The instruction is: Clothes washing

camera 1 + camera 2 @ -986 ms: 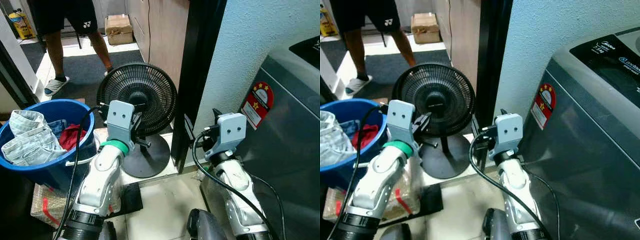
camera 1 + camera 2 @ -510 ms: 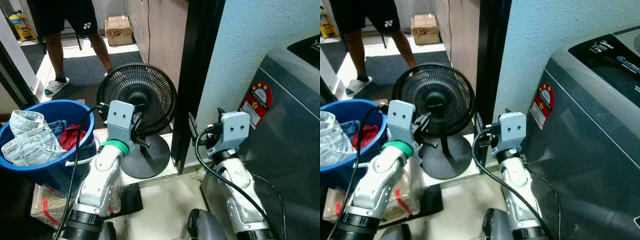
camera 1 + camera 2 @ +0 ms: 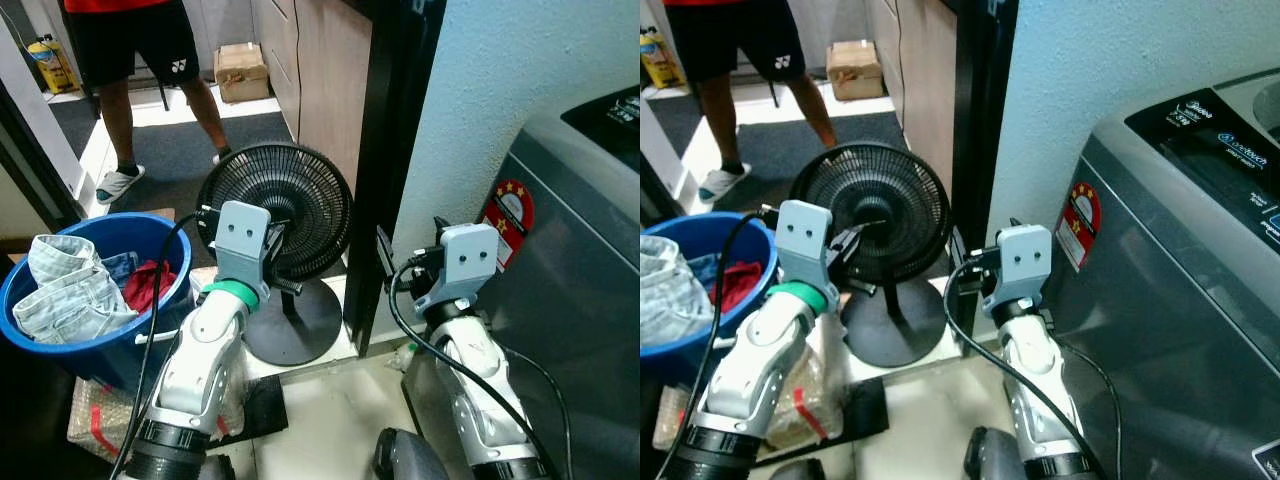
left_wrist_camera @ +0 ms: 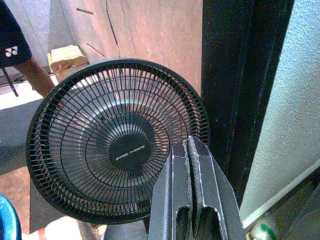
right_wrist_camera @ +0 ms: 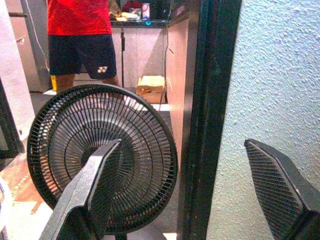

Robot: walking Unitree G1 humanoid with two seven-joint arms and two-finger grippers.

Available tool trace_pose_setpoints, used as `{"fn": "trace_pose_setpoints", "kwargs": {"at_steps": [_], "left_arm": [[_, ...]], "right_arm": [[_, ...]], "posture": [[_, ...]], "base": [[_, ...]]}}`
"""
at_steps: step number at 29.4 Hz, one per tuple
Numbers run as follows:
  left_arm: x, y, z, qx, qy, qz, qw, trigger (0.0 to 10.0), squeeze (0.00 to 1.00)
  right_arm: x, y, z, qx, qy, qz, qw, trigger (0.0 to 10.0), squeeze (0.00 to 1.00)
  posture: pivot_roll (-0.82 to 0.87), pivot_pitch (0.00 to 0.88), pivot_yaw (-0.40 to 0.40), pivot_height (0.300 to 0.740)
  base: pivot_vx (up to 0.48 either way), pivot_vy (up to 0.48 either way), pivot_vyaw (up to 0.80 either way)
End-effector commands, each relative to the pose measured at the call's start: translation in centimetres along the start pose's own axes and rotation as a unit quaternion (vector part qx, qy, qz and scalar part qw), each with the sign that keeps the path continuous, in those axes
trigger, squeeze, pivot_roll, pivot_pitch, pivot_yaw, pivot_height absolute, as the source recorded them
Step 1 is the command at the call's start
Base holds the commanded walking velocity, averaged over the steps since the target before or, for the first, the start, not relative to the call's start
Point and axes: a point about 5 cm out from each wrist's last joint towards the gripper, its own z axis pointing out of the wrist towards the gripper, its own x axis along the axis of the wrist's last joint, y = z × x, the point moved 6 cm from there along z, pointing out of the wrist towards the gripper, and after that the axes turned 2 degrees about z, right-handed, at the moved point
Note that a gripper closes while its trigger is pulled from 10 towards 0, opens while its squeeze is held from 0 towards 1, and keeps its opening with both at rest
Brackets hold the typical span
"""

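The robot is standing between the laundry and the washer, both arms raised forward and carrying nothing. The left gripper [image 4: 190, 150] is pointing at a black floor fan [image 3: 276, 212], its 2 fingers pressed together. The right gripper [image 5: 185, 195] is facing the dark door frame [image 3: 385, 150], its fingers spread wide apart, probably readying for a grasp. The clothes [image 3: 70, 290] are sitting in a blue tub [image 3: 110, 350] at the near left; the grey washing machine [image 3: 1180, 300] is waiting on the right. A person [image 3: 150, 50] is standing far behind.
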Motion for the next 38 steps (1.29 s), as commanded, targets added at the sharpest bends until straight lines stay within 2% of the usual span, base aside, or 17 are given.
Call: {"fn": "trace_pose_setpoints", "kwargs": {"at_steps": [1,38], "left_arm": [[-0.95,0.06,-0.06,0.0,-0.017,0.0,1.0,10.0,0.0],[-1.17,0.2,-0.07,-0.002,-0.02,0.0,1.0,10.0,0.0]], "right_arm": [[-0.44,-0.25,-0.07,0.003,-0.008,0.003,1.0,10.0,0.0],[-0.54,-0.45,-0.07,0.008,-0.01,0.003,1.0,10.0,0.0]], "posture": [[0.02,0.0,0.044,0.63],[0.02,0.0,0.046,0.715]], "base": [[0.0,0.0,0.0],[0.0,0.0,0.0]]}}
